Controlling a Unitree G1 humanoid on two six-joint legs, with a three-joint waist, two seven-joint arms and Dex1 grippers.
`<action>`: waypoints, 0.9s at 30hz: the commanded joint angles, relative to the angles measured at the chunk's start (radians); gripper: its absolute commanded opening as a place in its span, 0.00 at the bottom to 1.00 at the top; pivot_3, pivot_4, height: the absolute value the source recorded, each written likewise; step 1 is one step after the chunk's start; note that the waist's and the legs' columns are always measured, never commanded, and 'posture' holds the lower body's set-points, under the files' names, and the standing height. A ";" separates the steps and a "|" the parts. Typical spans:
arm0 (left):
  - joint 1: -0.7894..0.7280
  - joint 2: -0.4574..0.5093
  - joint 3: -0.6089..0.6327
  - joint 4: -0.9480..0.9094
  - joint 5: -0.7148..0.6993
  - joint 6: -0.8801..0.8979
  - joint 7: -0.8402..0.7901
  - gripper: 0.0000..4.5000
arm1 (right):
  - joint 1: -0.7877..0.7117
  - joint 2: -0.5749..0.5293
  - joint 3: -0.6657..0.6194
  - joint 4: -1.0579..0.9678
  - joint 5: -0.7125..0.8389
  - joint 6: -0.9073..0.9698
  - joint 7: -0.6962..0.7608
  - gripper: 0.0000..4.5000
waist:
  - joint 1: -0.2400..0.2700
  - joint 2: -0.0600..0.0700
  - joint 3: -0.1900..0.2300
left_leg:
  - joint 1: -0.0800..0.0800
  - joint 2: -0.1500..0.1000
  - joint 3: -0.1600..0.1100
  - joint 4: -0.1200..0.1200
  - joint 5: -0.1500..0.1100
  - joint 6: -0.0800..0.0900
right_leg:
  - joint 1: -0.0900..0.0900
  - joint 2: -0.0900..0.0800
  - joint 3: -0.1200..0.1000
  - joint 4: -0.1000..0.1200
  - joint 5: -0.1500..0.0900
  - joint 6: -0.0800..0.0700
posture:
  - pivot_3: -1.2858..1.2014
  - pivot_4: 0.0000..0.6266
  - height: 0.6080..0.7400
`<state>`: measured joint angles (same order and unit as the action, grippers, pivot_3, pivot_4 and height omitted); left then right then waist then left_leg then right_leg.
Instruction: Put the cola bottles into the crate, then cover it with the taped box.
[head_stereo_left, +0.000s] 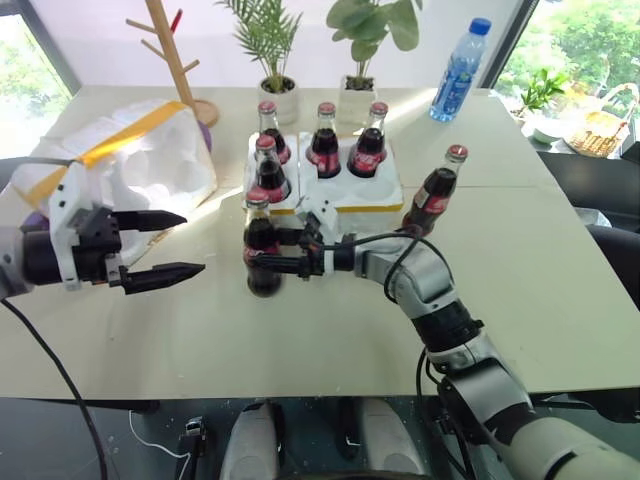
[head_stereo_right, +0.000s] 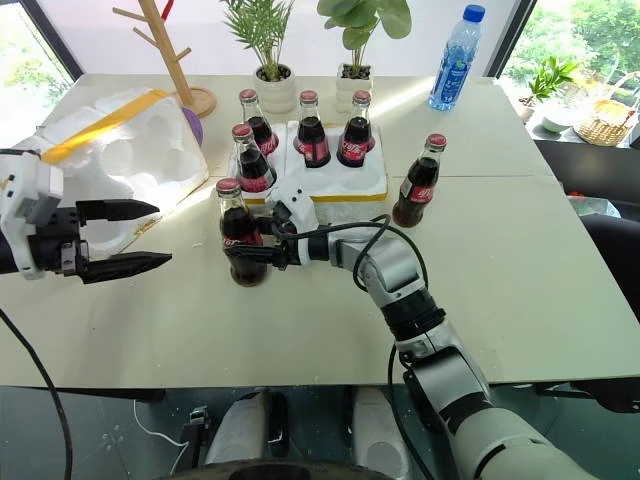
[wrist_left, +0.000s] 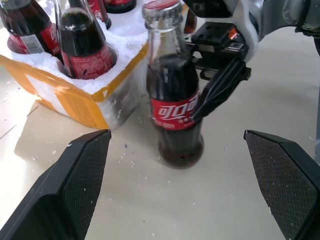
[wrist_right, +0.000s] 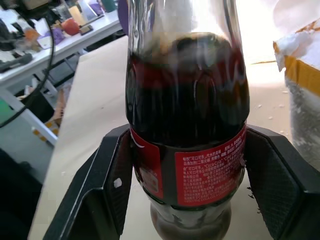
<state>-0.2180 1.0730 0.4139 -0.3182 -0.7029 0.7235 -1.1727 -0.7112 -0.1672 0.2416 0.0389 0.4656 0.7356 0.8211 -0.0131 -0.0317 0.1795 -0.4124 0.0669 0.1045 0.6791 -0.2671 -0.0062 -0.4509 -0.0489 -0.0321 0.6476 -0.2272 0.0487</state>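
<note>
Four cola bottles (head_stereo_left: 324, 140) already stand in the crate (head_stereo_left: 372, 188) at the far middle of the tabletop (head_stereo_left: 560, 280), so by my reading two holes remain to fill and the taped box (head_stereo_left: 140, 160), lying at the far left, has yet to go on top. A fifth bottle (head_stereo_left: 262, 246) stands upright, cap up, just near of the crate, gripped around its label by the right claw (head_stereo_left: 270, 263). The sixth bottle (head_stereo_left: 436, 192) stands just right of the crate, while the left claw (head_stereo_left: 165, 245) hangs wide and empty.
</note>
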 joint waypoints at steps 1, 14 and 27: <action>-0.025 -0.002 0.004 -0.002 -0.011 -0.021 0.011 1.00 | -0.050 -0.039 -0.158 -0.177 0.143 0.085 -0.013 0.59 | 0.000 0.000 0.000 | 0.000 0.000 0.000 0.000 0.000 0.000 | 0.000 0.000 0.000 0.000 0.000 0.000 | 0.52 0.24 1.00; -0.147 -0.071 -0.085 0.047 -0.008 -0.059 0.051 1.00 | -0.305 -0.179 -0.298 0.056 0.024 -0.033 -0.188 0.59 | -0.006 0.001 0.001 | 0.000 0.000 0.003 -0.002 0.000 0.000 | -0.002 0.002 0.001 0.000 0.000 0.000 | 0.52 0.24 1.00; -0.299 -0.176 -0.166 0.073 0.003 -0.061 0.143 1.00 | -0.178 -0.100 -0.148 0.211 -0.157 -0.193 -0.187 0.59 | -0.005 0.001 0.001 | -0.014 0.000 0.003 0.001 0.001 0.000 | -0.014 0.002 0.001 0.002 0.001 0.001 | 0.52 0.24 1.00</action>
<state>-0.4909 0.8968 0.2447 -0.2412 -0.6997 0.6817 -1.0364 -0.8729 -0.2750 0.0961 0.2599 0.3214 0.5878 0.6390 -0.0184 -0.0307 0.1801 -0.4260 0.0665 0.1074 0.6806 -0.2663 -0.0068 -0.4650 -0.0469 -0.0309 0.6496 -0.2263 0.0500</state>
